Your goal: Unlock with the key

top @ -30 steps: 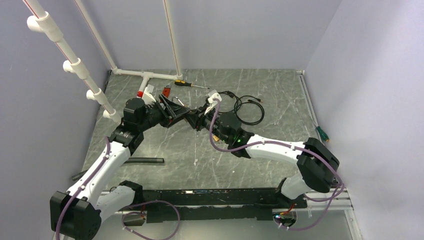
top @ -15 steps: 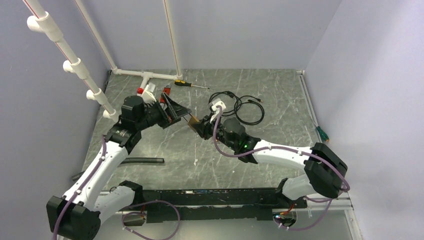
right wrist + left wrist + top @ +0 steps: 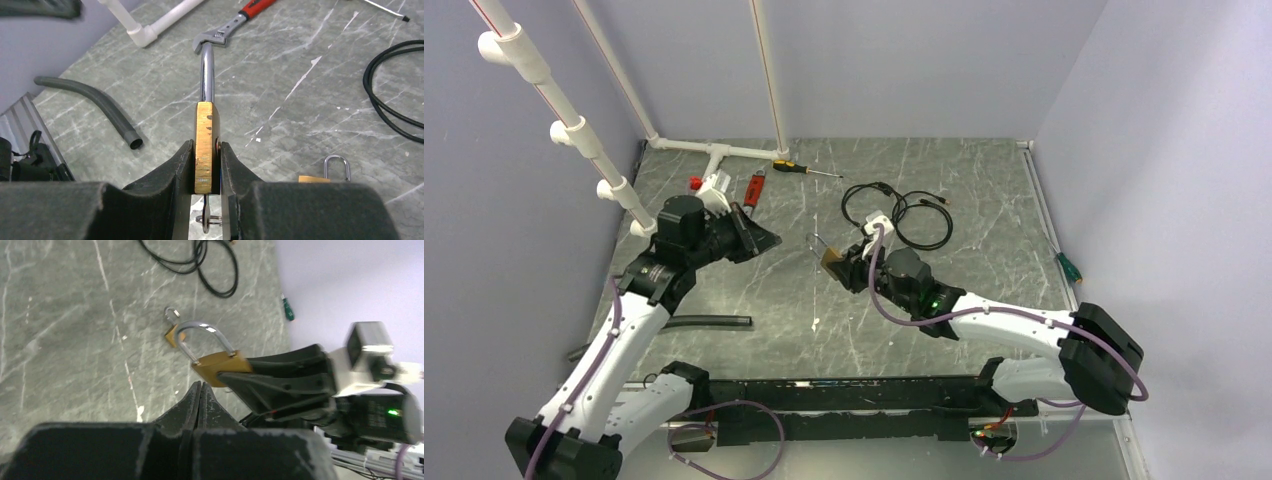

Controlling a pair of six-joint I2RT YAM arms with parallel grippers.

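Fingers (image 3: 176, 170) of the right gripper (image 3: 206, 156) pinch the brass padlock (image 3: 207, 131) by its flat faces, above the table (image 3: 310, 100).
Being stiff, dense, smooth metal, it could twist in the pinch; the key (image 3: 205, 223) beneath, mostly hidden, looks best taken by its bow. The left gripper (image 3: 198, 390) is pressed together, empty.

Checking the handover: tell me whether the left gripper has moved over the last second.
Yes. The left gripper has drawn back leftward, farther from the coiled black cable.
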